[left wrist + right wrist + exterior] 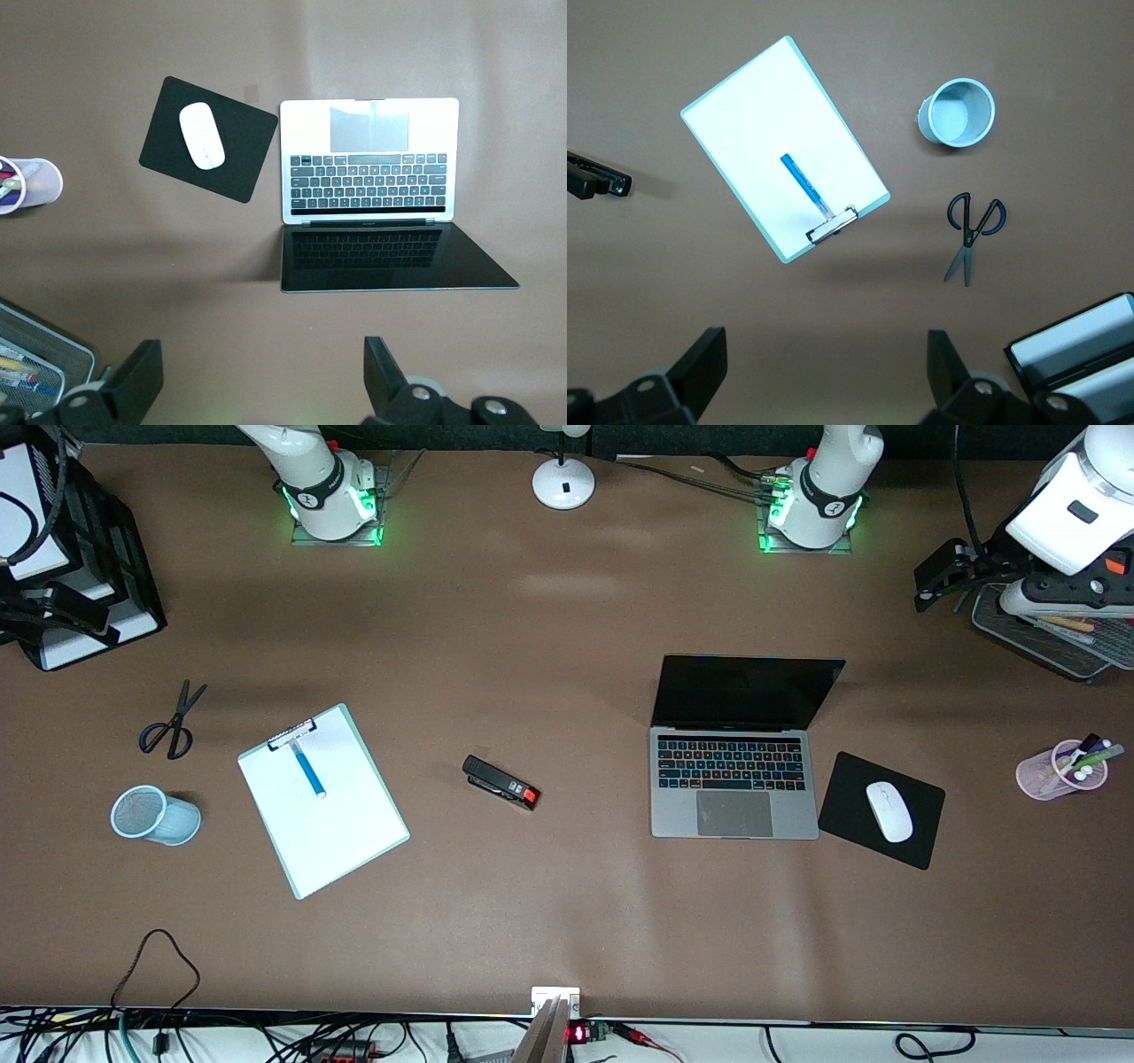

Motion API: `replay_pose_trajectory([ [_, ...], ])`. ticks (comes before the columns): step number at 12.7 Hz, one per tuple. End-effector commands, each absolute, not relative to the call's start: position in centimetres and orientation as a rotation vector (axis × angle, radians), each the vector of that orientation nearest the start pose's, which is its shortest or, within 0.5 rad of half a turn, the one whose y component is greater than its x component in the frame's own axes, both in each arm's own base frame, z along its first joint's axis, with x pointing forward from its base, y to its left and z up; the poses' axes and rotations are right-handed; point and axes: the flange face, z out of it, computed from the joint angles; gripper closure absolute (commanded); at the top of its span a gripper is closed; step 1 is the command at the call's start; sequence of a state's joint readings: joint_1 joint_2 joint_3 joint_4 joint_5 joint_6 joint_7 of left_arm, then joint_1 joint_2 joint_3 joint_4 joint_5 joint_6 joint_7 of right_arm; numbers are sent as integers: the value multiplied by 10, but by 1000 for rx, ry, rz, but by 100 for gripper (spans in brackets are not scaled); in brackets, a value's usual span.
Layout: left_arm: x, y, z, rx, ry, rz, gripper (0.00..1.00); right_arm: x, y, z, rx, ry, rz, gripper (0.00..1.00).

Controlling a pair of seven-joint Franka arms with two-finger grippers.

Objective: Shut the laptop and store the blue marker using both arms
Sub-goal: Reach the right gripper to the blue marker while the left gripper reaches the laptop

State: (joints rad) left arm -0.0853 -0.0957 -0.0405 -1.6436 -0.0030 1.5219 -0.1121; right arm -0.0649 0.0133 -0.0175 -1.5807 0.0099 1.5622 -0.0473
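Right of centre in the front frame, the laptop (733, 779) is seen agape below the released left pincer (261, 376), while the blue marker (309, 770), slanted on the clipboard (345, 837) at left, is faced by the released right pincer (824, 372).

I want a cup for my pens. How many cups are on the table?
2. A blue mesh cup lies near the scissors at the right arm's end. A pink cup holding pens stands at the left arm's end.
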Motion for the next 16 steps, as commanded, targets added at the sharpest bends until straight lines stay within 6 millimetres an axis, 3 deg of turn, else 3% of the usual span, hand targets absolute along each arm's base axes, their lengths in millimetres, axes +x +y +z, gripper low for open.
replay_pose_trajectory([
  [1,517,-65,645,-3125,54,41,0,551,-44,618,-3140,31,55,0],
  [6,517,-65,644,-3125,59,43,0,553,-44,613,-3139,31,67,0],
  [8,519,-65,643,-3125,52,46,0,562,-45,597,-3137,31,101,0],
  [10,527,-66,639,-3122,51,95,0,579,-44,563,-3126,27,174,0],
  [13,532,-75,619,-3116,85,177,0,596,-31,528,-3120,-14,246,0],
  [16,530,-100,570,-3092,107,337,0,622,-13,485,-3119,-60,232,0],
])
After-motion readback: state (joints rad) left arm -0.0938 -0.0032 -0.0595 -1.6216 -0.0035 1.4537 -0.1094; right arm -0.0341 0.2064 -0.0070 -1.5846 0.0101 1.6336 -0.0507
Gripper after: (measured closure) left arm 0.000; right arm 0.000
